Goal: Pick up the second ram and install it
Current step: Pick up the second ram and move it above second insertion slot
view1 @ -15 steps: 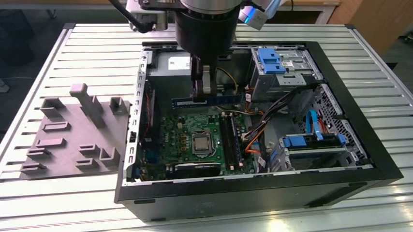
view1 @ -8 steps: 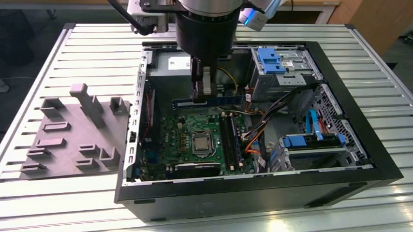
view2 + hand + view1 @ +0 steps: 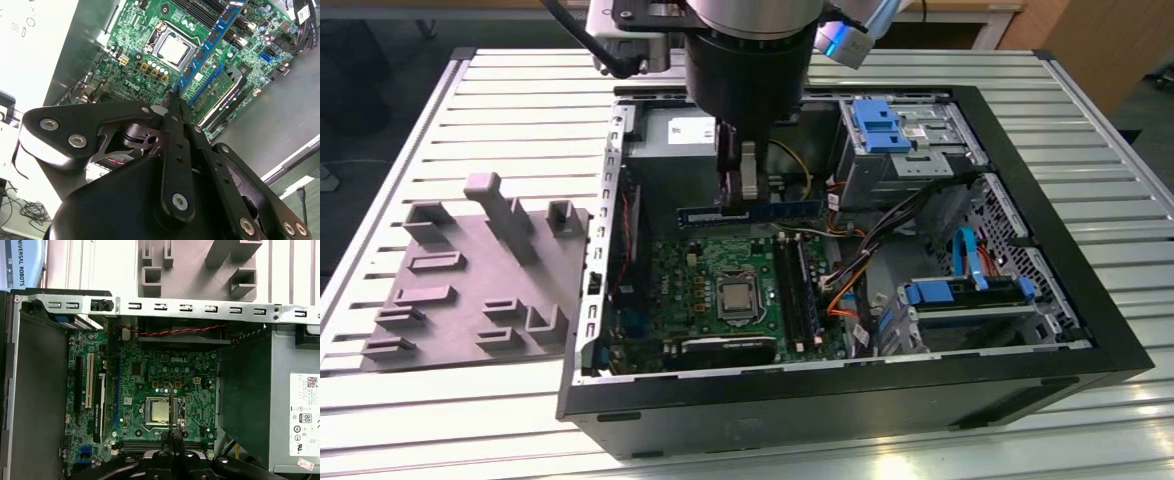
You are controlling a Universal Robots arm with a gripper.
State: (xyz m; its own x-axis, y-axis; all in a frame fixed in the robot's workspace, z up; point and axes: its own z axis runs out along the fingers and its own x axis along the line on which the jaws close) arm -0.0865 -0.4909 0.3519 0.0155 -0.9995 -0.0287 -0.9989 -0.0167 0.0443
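Fingers (image 3: 747,170) clamp second ram (image 3: 774,210) above motherboard (image 3: 680,285), clear of case walls (image 3: 1047,205)

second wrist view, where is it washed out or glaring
In the second wrist view the white panel is washed out and the processor lid glares; the gripper, shut on the second ram, sits dark in the foreground; the motherboard is evenly lit.

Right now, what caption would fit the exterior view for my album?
Gripper holds the ram level above the motherboard in an open case.
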